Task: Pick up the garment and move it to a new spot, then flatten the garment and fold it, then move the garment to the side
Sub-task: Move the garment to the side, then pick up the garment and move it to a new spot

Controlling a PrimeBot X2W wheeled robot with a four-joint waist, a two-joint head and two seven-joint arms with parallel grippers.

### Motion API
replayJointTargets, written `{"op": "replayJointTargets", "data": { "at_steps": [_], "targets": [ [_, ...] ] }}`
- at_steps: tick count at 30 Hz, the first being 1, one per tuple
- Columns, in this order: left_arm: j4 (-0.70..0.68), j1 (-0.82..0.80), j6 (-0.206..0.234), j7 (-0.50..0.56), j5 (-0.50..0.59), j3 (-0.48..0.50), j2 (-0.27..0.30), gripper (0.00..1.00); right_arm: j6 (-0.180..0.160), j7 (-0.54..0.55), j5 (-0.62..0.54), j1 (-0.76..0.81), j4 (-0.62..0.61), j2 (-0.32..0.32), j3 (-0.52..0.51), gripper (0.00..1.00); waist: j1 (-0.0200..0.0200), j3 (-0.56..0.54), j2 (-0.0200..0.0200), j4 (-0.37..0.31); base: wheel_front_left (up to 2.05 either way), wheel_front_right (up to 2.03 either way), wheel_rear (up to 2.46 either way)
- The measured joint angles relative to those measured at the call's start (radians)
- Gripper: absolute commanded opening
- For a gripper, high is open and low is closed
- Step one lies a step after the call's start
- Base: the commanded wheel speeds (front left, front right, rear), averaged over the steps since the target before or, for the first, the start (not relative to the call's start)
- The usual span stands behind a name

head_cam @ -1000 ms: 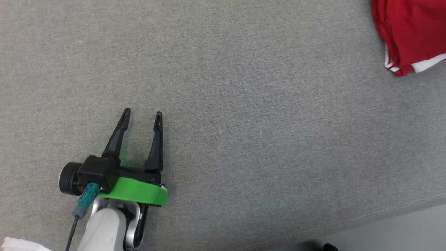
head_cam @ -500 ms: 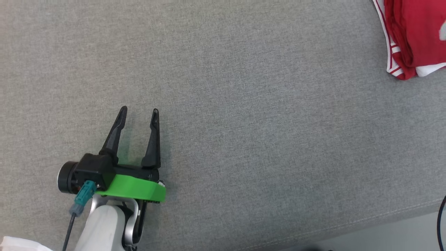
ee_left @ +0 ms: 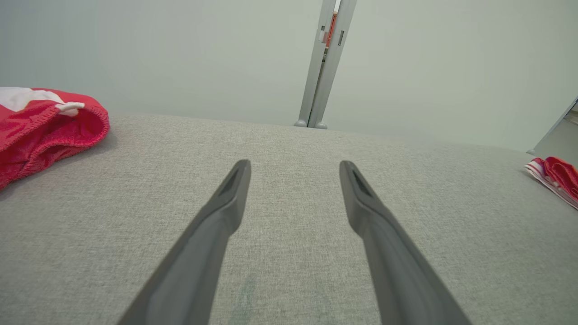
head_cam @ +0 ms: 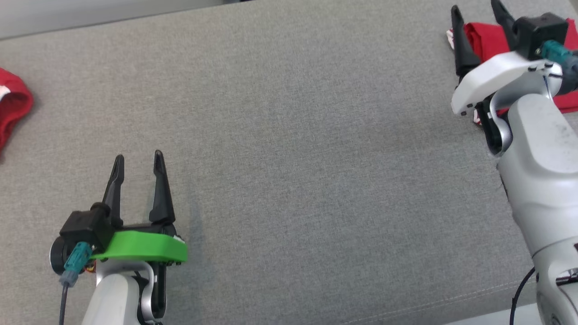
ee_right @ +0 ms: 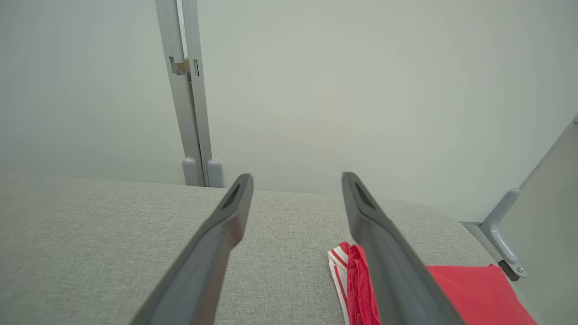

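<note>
The left pincer (head_cam: 138, 156) hovers spread over bare bench (head_cam: 316, 158). The right pincer (head_cam: 476, 6), newly spread, has released the folded red garment (head_cam: 484, 40), which lies just beneath its fingers. The move aside looks done.

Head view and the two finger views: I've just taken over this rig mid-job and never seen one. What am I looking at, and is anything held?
It is a two-armed robot. The picture with both arms comes from a camera on its head, looking down on a grey cushioned surface. The other two come from cameras on each wrist, looking along that arm's two dark fingers. The left tool is open over bare cushion, holding nothing. The right tool is open too, empty, at the red striped garment, which lies at the surface's right end. A second red garment lies at the left edge.
</note>
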Motion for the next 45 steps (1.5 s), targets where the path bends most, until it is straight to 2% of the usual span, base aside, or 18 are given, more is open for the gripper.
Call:
{"op": "replayJointTargets", "data": {
  "at_steps": [10, 21, 27, 45],
  "targets": [
    [-0.028, 0.130, 0.001, -0.001, -0.001, 0.091, -0.033, 1.00, 0.000, -0.001, 0.035, 0.352, -0.258, 0.108, -0.019, 1.00, 0.0000, -0.132, 0.0000, 0.037, 0.00, 0.00, 0.00],
    [-0.044, 0.247, -0.005, -0.002, 0.013, 0.085, -0.051, 1.00, 0.000, -0.001, 0.014, 0.691, -0.469, 0.170, -0.069, 1.00, 0.0000, -0.215, 0.0000, 0.105, 0.00, 0.00, 0.00],
    [-0.043, 0.282, -0.003, -0.002, 0.010, 0.076, -0.054, 1.00, 0.000, -0.001, 0.056, 0.760, -0.524, 0.172, -0.035, 1.00, 0.0000, -0.242, 0.0000, 0.116, 0.00, 0.00, 0.00],
    [-0.020, 0.282, -0.005, -0.002, 0.000, 0.058, -0.055, 1.00, 0.000, -0.001, 0.075, 0.781, -0.522, 0.172, -0.007, 1.00, 0.0000, -0.253, 0.0000, 0.117, 0.00, 0.00, 0.00]
  ]
}}
